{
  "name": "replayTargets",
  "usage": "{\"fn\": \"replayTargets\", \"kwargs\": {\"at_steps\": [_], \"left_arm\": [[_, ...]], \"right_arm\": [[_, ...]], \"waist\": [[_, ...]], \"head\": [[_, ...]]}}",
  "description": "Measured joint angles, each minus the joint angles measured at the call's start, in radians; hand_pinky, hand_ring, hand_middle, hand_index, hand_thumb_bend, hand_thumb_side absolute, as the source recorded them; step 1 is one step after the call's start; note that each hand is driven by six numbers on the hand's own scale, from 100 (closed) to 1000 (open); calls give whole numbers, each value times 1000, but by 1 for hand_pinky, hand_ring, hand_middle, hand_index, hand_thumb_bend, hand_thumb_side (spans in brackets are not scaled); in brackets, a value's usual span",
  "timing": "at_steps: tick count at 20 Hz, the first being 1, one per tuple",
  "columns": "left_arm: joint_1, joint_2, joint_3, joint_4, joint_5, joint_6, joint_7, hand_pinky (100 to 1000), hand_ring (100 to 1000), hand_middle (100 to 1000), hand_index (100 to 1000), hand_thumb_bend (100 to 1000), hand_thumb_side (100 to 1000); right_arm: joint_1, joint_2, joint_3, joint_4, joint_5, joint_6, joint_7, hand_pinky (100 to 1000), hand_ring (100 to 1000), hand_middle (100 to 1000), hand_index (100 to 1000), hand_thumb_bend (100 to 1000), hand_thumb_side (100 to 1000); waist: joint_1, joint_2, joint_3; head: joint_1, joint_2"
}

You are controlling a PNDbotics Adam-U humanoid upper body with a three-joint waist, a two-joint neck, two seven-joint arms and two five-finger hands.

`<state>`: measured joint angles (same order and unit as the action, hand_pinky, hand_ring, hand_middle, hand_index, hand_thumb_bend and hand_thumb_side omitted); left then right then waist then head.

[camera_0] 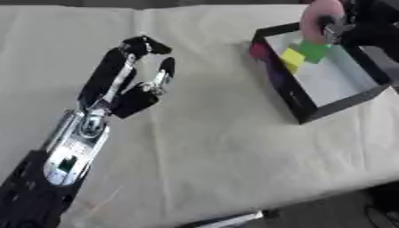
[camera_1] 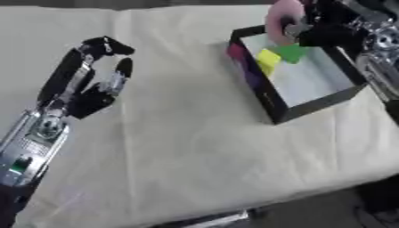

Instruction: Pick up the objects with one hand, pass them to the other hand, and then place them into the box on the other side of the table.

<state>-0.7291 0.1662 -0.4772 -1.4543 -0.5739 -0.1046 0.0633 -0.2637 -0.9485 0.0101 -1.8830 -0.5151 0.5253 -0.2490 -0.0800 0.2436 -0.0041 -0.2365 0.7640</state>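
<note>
My right hand [camera_1: 331, 26] is up at the far right corner of the table, fingers curled around a pink disc [camera_0: 321, 18], and I've got it hanging just over the far end of the box [camera_0: 343, 100]. The disc stands on edge in my grip, its flat pink face turned toward the middle of the table, and its lower rim sits right above the blocks inside. I can't tell whether it touches them.

Below it, inside the box, there's a green block [camera_0: 315, 50] tucked against the far wall, and a yellow block [camera_0: 292, 58] just beside it on the near-left. Something magenta [camera_0: 259, 50] shows at the box's left wall, next to the yellow one; I can't make out its shape. The box itself is black-walled with a pale floor, lying askew near the table's right edge, and the near half of its floor is bare.

Out on the other side, my left hand [camera_0: 144, 75] hovers over the left part of the table, well apart from the box. Its fingers are bent at the tips, thumb standing off to the right, and there's nothing between them. A cream cloth [camera_0: 218, 147] covers the whole table, wrinkled slightly toward the near edge.
</note>
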Motion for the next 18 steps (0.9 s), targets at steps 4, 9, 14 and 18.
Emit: {"fn": "replayTargets", "kwargs": {"at_steps": [4, 9, 14, 18], "left_arm": [[0, 0, 0, -7, 1, 2, 3, 785, 738, 660, 761, 173, 924], [0, 0, 0, -16, 8, 2, 13, 782, 736, 657, 757, 173, 918], [0, 0, 0, -21, 13, 4, 22, 782, 737, 657, 757, 174, 918], [0, 0, 0, -24, 13, 4, 22, 782, 737, 658, 757, 173, 919]], "right_arm": [[2, -8, -13, 70, 5, -20, -17, 649, 578, 401, 504, 178, 100], [-3, -8, -15, 162, 15, -36, -26, 656, 589, 423, 524, 180, 100], [-9, -8, -9, 244, 37, -57, -25, 668, 611, 465, 563, 196, 100], [-9, -8, -5, 289, 61, -78, -9, 680, 648, 517, 617, 246, 100]], "waist": [[2, 6, 5], [6, 13, 15], [7, 21, 25], [7, 26, 29]], "head": [[-14, -2], [-23, -11], [-34, -12], [-39, -19]]}}
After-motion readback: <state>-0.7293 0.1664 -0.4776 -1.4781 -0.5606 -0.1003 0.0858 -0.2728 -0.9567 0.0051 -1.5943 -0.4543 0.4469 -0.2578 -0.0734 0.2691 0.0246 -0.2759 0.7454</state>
